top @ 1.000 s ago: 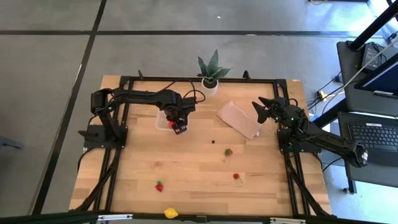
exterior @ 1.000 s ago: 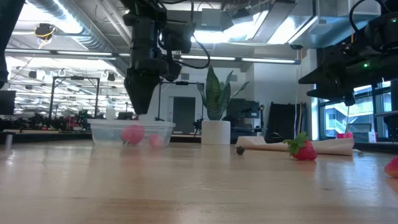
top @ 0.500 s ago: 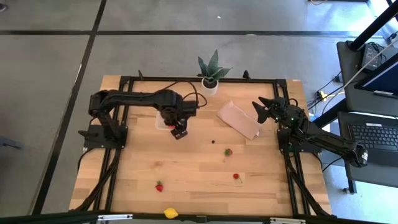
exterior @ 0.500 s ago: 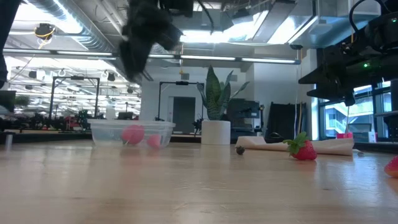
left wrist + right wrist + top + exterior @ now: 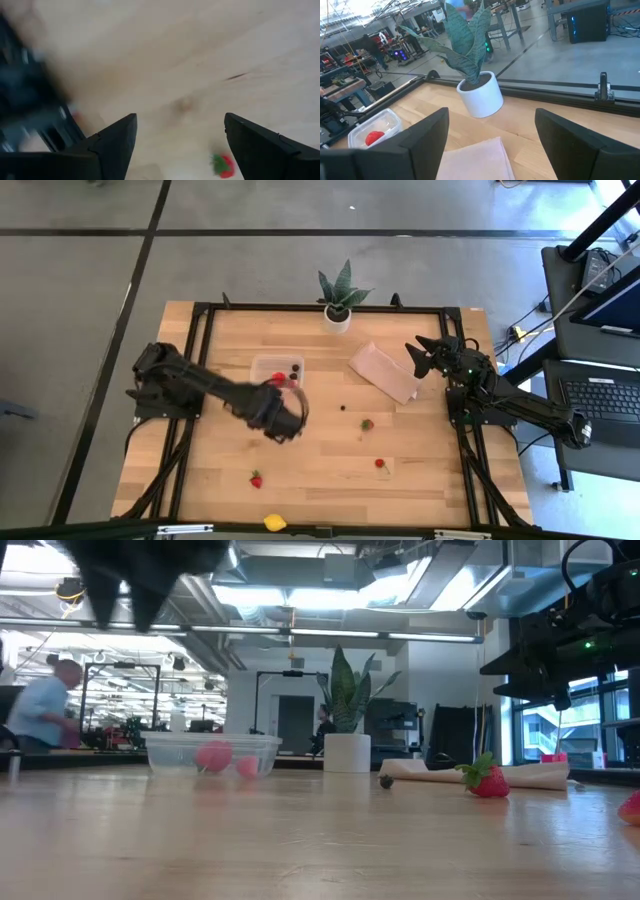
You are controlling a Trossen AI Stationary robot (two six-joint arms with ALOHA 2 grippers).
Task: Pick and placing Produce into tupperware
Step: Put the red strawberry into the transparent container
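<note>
The clear tupperware (image 5: 277, 370) rests flat on the table toward the far side. Red and dark pieces lie in it, and they look pink in the low view (image 5: 212, 753). Loose strawberries lie at mid-table (image 5: 367, 423), nearer (image 5: 380, 464) and near-left (image 5: 256, 479). A dark berry (image 5: 343, 407) and a yellow lemon (image 5: 274, 522) also lie loose. My left gripper (image 5: 286, 423) hovers open just near-side of the tupperware, and one strawberry (image 5: 222, 165) shows ahead of it in its wrist view. My right gripper (image 5: 424, 356) waits open at the far right.
A tan sheet (image 5: 385, 372) lies between the tupperware and my right gripper. A potted green plant (image 5: 339, 302) stands at the far edge. Black frame rails run along the table's sides. A person (image 5: 40, 712) moves in the room behind.
My left gripper has left its place over the tupperware and swung fast toward the near edge, blurring in the frames. In the low view it has climbed to the picture's top left. The tupperware, which it partly covered, now shows more fully from above.
</note>
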